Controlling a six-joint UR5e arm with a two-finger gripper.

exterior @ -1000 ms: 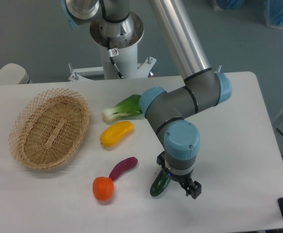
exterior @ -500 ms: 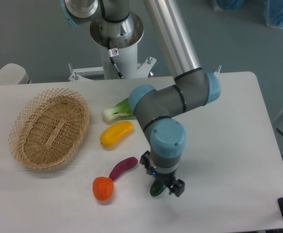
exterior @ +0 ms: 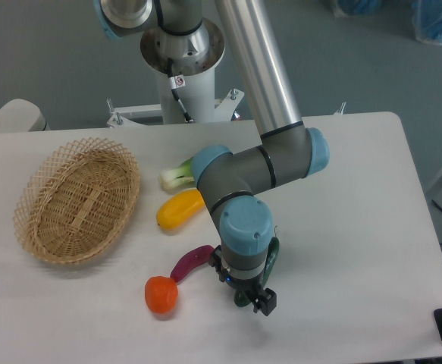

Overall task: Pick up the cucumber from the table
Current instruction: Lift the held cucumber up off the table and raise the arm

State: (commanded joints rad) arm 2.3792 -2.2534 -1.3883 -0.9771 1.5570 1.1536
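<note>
The cucumber (exterior: 240,299) lies on the white table (exterior: 357,227) near the front edge. It is mostly hidden under my gripper, and only a dark green end and a strip of its upper part show. My gripper (exterior: 241,283) points straight down over it. The jaws stand apart, one finger (exterior: 216,262) at the upper left and one finger (exterior: 264,302) at the lower right. I cannot tell if the fingers touch the cucumber. A dark green strip (exterior: 272,254) shows along the right side of the wrist.
A purple oblong vegetable (exterior: 191,262) and an orange-red round fruit (exterior: 161,294) lie just left of the gripper. A yellow vegetable (exterior: 180,209) and a bok choy (exterior: 177,175) lie behind. A wicker basket (exterior: 78,199) stands at the left.
The arm has swung left and the gripper has shifted left over the cucumber, now covering most of it. The cucumber has stayed on the table at about the same place.
</note>
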